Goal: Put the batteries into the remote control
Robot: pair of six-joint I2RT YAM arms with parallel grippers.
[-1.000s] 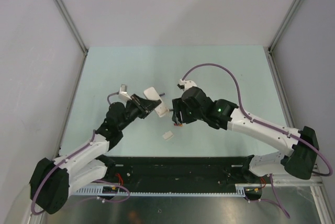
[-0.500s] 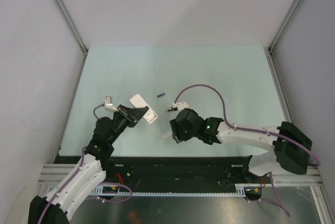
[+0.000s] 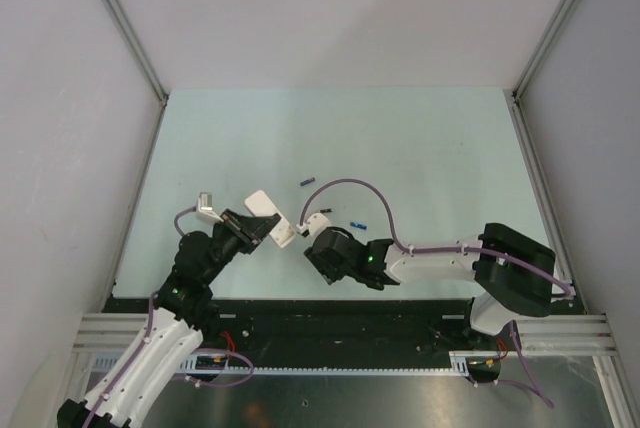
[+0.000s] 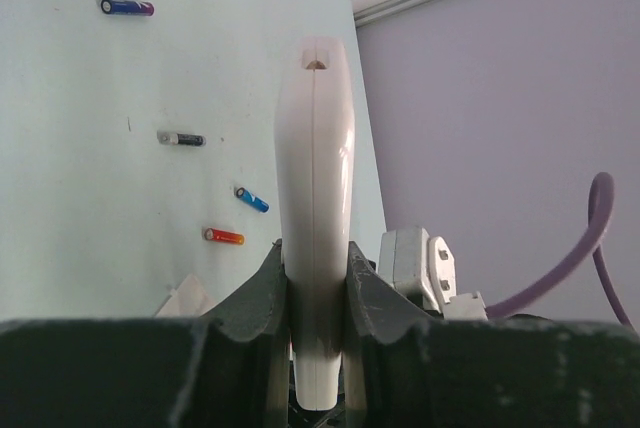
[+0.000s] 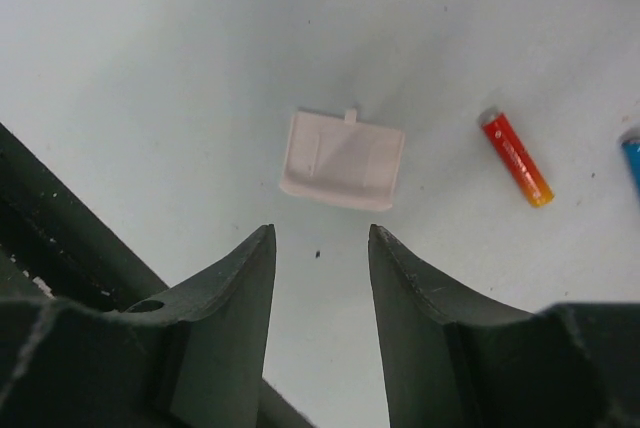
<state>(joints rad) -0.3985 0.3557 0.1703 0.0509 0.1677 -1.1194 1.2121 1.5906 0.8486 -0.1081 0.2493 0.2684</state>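
Note:
My left gripper (image 4: 315, 248) is shut on the remote control (image 4: 315, 148), held edge-on with its white side showing; from above it is the white remote control (image 3: 266, 212) in the left gripper (image 3: 248, 228). Batteries lie on the table: a purple one (image 4: 127, 7), a black one (image 4: 181, 138), a blue one (image 4: 251, 199) and an orange-red one (image 5: 515, 158). My right gripper (image 5: 320, 233) hangs open and empty just short of a small white cover piece (image 5: 342, 158). In the top view the right gripper (image 3: 320, 248) sits beside the remote.
The two grippers are close together near the table's front middle. A black rail (image 3: 330, 318) runs along the near edge. Grey walls close in the pale green table (image 3: 420, 148) on three sides.
The right arm has swung back toward the near edge and over the white cover piece, its jaws narrowing. The left arm has drawn back and left with the remote.

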